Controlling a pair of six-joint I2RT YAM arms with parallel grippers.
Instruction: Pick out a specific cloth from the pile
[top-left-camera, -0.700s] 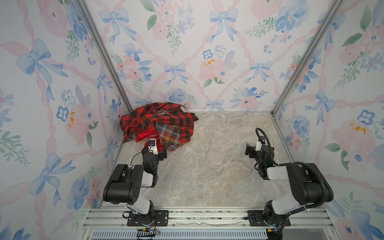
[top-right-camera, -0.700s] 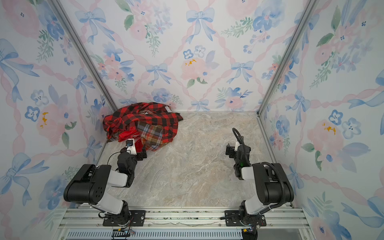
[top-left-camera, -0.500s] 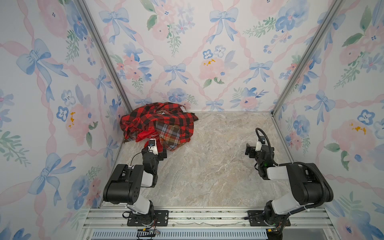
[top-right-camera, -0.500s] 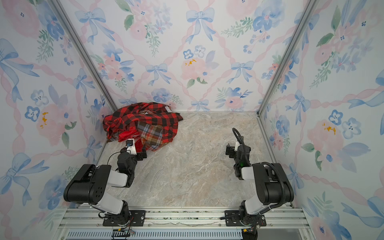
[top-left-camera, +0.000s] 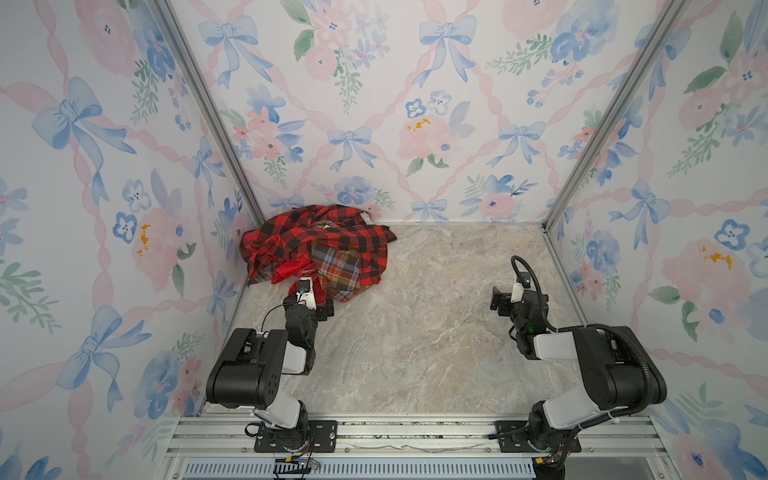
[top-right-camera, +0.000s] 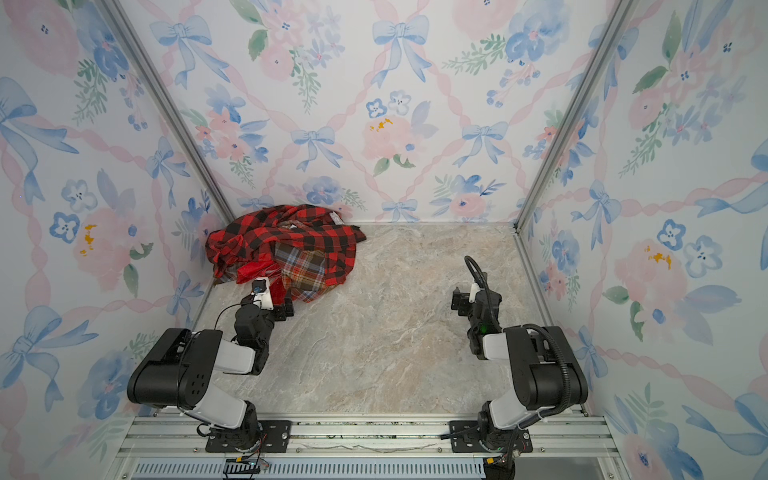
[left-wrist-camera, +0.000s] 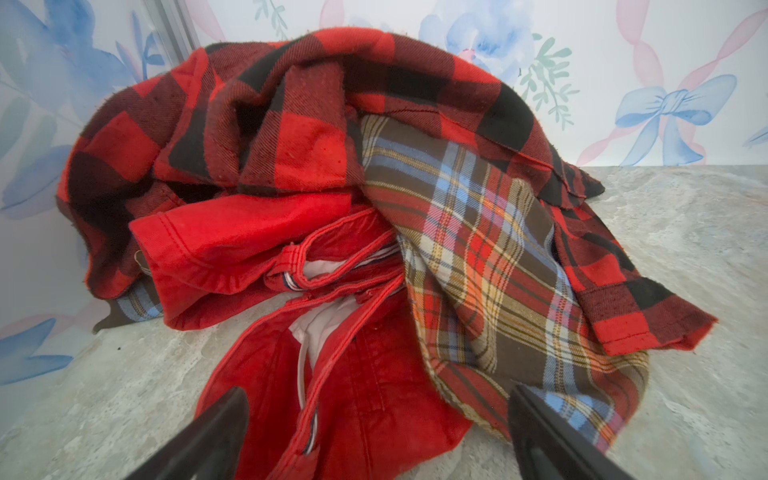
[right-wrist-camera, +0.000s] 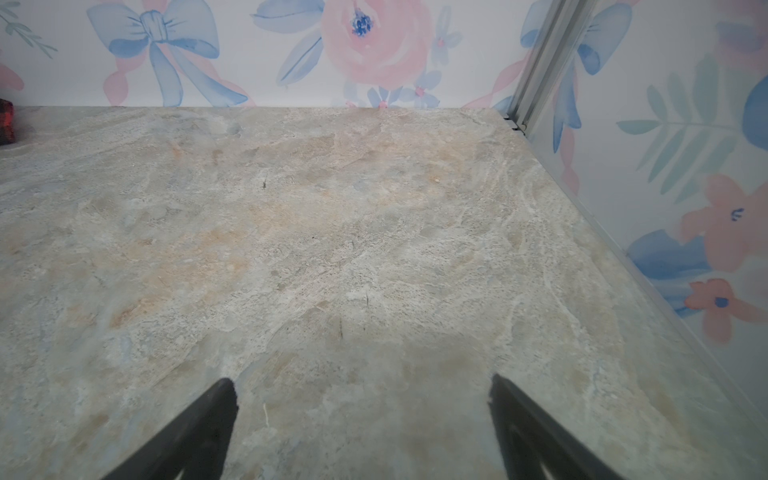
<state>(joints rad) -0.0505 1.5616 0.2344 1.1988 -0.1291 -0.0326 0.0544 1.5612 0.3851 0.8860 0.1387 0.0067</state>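
The pile (top-left-camera: 316, 239) sits in the far left corner of the desk (top-left-camera: 415, 332), pressed against the flowered walls (top-left-camera: 374, 104). In both top views a red-and-black check shirt (top-right-camera: 291, 235) lies on top of it, with a brown, blue and orange plaid shirt (top-right-camera: 305, 270) showing under its near edge.

The cloth (top-left-camera: 286, 270) is plain bright red. It sticks out from the near left side of the pile, partly under the check shirt and just beside the plaid shirt. In the left wrist view the cloth (left-wrist-camera: 361, 399) spills forward onto the desk (left-wrist-camera: 685, 249). Its whitish lining (left-wrist-camera: 320, 328) shows through an opening, and a thin white-and-navy stripe runs along one hem.

The left arm (top-left-camera: 257, 370) reaches toward the pile's near edge. The left jaws are spread wide and low over the desk, with nothing pinched. The cloth's front edge lies between the two dark fingers (left-wrist-camera: 216, 432). One finger stands in front of the plaid shirt's hem, and it cannot be told whether it touches.

The right arm (top-left-camera: 602, 365) is well apart from the pile, on the right side of the desk. The right jaws are also spread, and their fingers (right-wrist-camera: 199, 432) point over bare desk (right-wrist-camera: 332, 228).
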